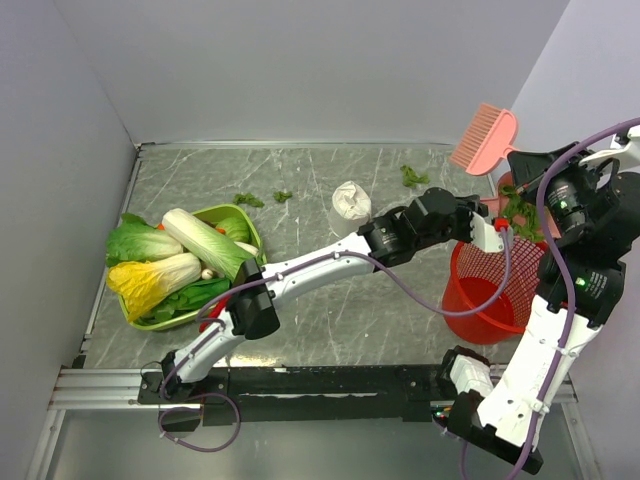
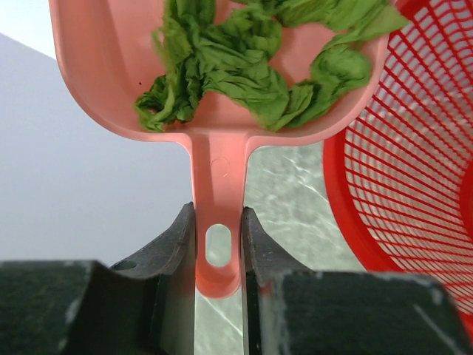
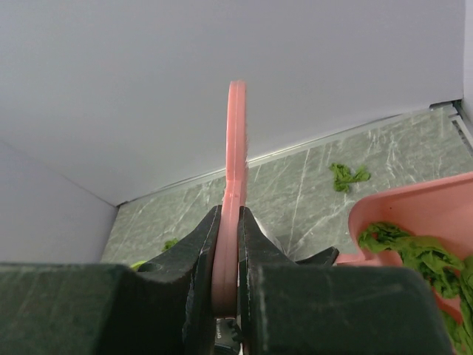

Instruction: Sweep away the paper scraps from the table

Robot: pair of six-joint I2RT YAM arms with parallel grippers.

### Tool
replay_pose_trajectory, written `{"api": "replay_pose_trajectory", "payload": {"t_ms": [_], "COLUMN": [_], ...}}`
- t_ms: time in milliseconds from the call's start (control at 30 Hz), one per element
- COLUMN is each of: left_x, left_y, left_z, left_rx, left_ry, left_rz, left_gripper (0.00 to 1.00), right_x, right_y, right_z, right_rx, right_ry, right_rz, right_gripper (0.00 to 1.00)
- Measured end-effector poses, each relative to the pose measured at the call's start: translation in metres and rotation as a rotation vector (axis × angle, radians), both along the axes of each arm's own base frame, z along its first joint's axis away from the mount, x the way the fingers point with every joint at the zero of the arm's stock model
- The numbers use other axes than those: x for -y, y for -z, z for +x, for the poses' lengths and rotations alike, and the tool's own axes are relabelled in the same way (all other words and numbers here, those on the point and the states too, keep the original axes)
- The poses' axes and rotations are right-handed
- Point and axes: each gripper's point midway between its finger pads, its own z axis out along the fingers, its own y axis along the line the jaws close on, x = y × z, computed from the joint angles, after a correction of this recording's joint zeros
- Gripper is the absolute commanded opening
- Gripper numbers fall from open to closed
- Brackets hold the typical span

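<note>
Left pincer (image 2: 218,222) closed on the handle of the pink dustpan (image 2: 111,66), which carries a heap of green paper scraps (image 2: 244,66) just beside the rim of the red mesh basket (image 2: 414,185) at the right of the tabletop (image 1: 330,320). Right pincer (image 3: 228,222) clamped tight on the flat pink brush (image 3: 236,140), held in the air at far right. More paper scraps lie on the far tabletop, to the left and right of a white crumpled lump (image 1: 349,200).
</note>
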Motion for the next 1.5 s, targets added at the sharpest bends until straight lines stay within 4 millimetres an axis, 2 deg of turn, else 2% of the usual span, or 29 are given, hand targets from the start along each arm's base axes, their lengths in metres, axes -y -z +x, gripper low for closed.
{"api": "replay_pose_trajectory", "payload": {"t_ms": [167, 400, 567, 667, 800, 1100, 1500], "left_x": [0.008, 0.017, 0.021, 0.020, 0.018, 0.028, 0.021], "left_y": [0.003, 0.035, 0.023, 0.014, 0.014, 0.034, 0.024], "left_z": [0.003, -0.001, -0.004, -0.002, 0.000, -0.023, -0.023], "left_rx": [0.117, 0.398, 0.554, 0.588, 0.598, 0.666, 0.643], "left_ry": [0.008, 0.042, 0.039, 0.020, 0.000, 0.034, -0.020], "left_rz": [0.007, 0.167, 0.195, 0.180, 0.186, 0.216, 0.206], "left_gripper": [0.01, 0.01, 0.01, 0.01, 0.01, 0.01, 0.01], "right_x": [0.001, 0.002, 0.002, 0.002, 0.003, 0.004, 0.004], "right_y": [0.000, 0.000, 0.001, -0.001, -0.001, -0.003, -0.005], "right_z": [0.000, 0.003, 0.004, 0.005, 0.007, 0.009, 0.009], "right_rx": [0.000, -0.005, -0.006, 0.001, 0.001, 0.007, 0.015], "right_ry": [0.006, 0.004, 0.002, -0.004, -0.005, -0.008, -0.010], "right_rz": [0.006, 0.021, 0.024, 0.026, 0.031, 0.036, 0.030], "right_gripper": [0.00, 0.00, 0.00, 0.00, 0.00, 0.00, 0.00]}}
